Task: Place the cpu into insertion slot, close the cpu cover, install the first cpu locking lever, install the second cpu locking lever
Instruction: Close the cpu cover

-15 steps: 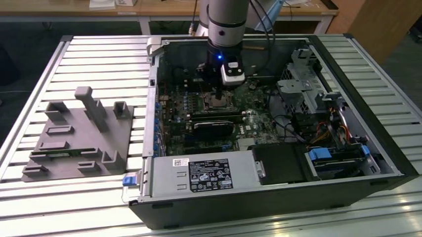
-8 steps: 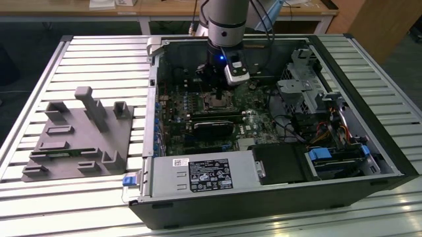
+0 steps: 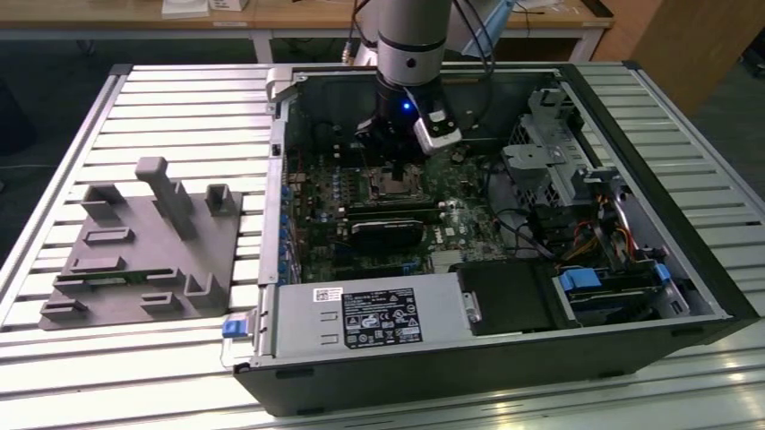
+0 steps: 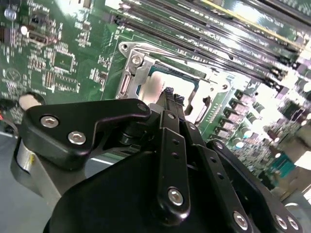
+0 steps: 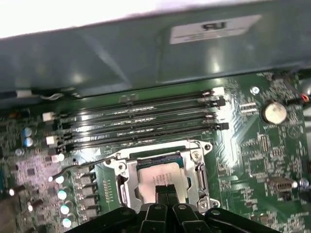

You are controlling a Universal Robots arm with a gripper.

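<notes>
The jaws are pressed together and empty, tips just above the chip [image 5: 150, 174], which lies directly beneath them inside the cover [image 5: 199, 170] window. Pressing down hard or off-centre could scratch or tilt it.

The exterior view looked steeply down from well back onto the open computer case [image 3: 478, 381] on the slatted table [image 3: 179, 98]; both wrist views rode close above the motherboard [image 5: 257, 150], looking past the gripper [image 5: 165, 190]; the second wrist view sat lower and more oblique; both shared the cpu cover [image 5: 197, 162] and memory slots [image 5: 141, 124].
</notes>
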